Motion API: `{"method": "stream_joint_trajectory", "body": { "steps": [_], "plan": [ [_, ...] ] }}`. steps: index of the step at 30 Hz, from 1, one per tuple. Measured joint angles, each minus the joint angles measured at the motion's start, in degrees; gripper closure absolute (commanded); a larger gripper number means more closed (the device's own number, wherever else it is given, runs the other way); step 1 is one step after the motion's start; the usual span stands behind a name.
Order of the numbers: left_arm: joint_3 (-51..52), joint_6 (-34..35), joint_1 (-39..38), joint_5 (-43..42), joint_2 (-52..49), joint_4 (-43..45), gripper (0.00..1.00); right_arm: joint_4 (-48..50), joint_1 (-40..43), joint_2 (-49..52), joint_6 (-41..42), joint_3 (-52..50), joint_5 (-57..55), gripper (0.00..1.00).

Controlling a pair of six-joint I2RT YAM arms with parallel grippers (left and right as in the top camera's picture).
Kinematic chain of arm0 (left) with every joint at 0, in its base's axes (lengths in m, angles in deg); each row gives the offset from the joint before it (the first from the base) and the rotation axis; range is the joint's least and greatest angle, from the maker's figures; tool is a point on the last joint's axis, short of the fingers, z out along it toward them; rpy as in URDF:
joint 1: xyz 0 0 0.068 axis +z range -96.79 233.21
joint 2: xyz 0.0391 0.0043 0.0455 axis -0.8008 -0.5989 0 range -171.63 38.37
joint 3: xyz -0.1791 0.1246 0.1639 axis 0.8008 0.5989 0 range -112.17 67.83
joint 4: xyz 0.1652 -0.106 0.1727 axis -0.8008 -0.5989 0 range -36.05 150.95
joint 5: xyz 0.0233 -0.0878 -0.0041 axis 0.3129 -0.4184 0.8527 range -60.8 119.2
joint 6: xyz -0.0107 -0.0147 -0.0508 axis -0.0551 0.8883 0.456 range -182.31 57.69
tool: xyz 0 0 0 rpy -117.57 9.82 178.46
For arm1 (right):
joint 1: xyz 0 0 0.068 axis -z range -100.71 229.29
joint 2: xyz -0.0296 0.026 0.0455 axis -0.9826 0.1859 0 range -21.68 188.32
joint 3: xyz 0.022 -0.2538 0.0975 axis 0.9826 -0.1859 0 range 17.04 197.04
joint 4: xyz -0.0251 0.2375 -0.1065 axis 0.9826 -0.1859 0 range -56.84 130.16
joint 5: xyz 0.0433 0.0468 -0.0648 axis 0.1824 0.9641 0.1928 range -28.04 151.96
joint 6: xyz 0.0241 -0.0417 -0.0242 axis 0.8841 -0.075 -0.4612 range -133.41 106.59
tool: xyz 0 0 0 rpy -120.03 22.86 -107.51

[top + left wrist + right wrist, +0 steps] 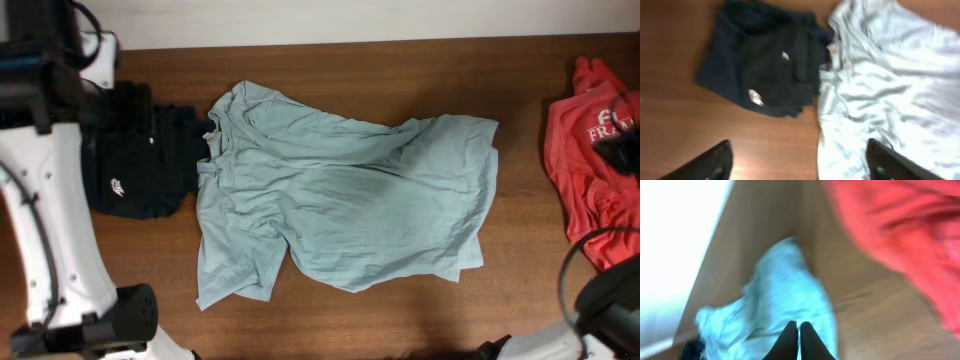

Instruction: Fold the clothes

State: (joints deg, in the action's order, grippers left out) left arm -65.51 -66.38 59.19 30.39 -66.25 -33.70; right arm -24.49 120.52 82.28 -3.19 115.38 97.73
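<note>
The pale grey-blue T-shirt [340,200] lies spread and wrinkled across the middle of the table, collar at the upper left. A navy T-shirt [140,160] with a white logo is bunched beside its collar. A red white-lettered T-shirt [590,150] lies at the right edge. In the left wrist view my left gripper [797,162] is open above the table. One of its fingers [715,162] is over bare wood and the other is over the pale shirt [890,80], with the navy shirt [765,65] beyond. My right gripper [799,325] is shut with nothing seen in it, above the table by the red shirt.
The wooden table [400,70] ends at a white wall along the far side. My left arm's white links [40,220] stand at the left edge and the right arm's base [610,300] at the bottom right. The red shirt [900,230] fills the right wrist view's upper right.
</note>
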Motion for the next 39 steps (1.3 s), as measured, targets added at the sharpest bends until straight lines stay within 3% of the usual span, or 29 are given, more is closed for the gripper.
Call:
{"method": "stream_joint_trajectory", "body": {
  "steps": [3, 6, 8, 11, 16, 18, 21, 22, 24, 27, 39],
  "plan": [
    [7.6, -2.3, -0.1, -5.0, -0.5, 3.0, 0.20, -2.8, -7.1, -1.5, -1.0, 0.3, -1.9, 0.83],
    [15.1, -3.9, -0.6, -8.4, -1.1, 4.7, 0.14, -4.7, -14.6, -0.8, -1.4, -0.3, -6.4, 0.51],
    [19.1, -4.3, -1.1, -9.7, -1.5, 5.1, 0.13, -6.0, -19.3, 0.0, -2.3, -0.9, -10.1, 0.42],
    [25.1, -4.9, -1.7, -10.9, -1.7, 6.1, 0.13, -6.5, -25.3, 1.0, -2.4, -2.4, -15.3, 0.36],
    [35.0, -5.0, -2.2, -13.6, -1.7, 11.1, 0.14, -6.6, -29.4, 1.3, -2.3, -6.0, -19.5, 0.35],
    [38.9, -5.0, -2.2, -15.1, -1.7, 14.2, 0.14, -6.2, -29.6, 1.3, -2.3, -7.5, -20.3, 0.39],
    [43.7, -5.2, -2.2, -17.8, -1.7, 21.3, 0.25, -2.8, -29.6, 1.3, -2.0, -10.5, -20.9, 0.85],
    [44.8, -5.2, -2.2, -18.9, -1.7, 24.2, 0.33, -0.3, -29.6, 1.3, -2.1, -11.5, -20.7, 0.95],
    [45.9, -5.2, -2.5, -21.6, -1.8, 29.9, 0.43, 6.8, -29.6, 1.3, -2.0, -14.0, -19.1, 0.96],
    [45.9, -5.3, -3.6, -23.8, -1.8, 33.8, 0.49, 14.9, -29.7, 1.3, -1.2, -16.9, -17.3, 0.96],
    [45.9, -5.4, -13.5, -25.0, -1.8, 35.4, 0.50, 39.7, -31.2, 7.7, 6.5, -25.3, -15.7, 0.96]
  ]
}}
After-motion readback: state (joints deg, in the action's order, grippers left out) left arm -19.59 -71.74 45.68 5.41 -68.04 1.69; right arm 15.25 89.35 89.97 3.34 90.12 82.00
